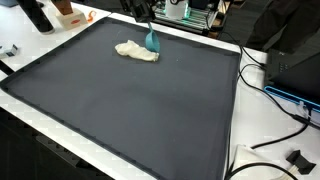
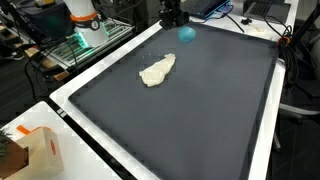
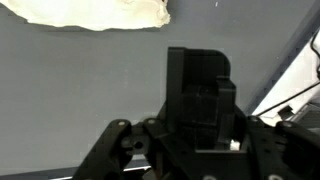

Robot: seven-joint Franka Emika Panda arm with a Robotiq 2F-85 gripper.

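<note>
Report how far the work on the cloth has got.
Done: nothing visible; the cream cloth lies crumpled on the dark mat, near a teal object. In hand: the gripper hangs close by, apart from the cloth in the wrist view. Left: any handling of the cloth.

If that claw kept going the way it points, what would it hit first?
Likely the dark mat; the teal object, right below the gripper in both exterior views, is already held. The cream cloth lies beside that line. Depth is unclear.
</note>
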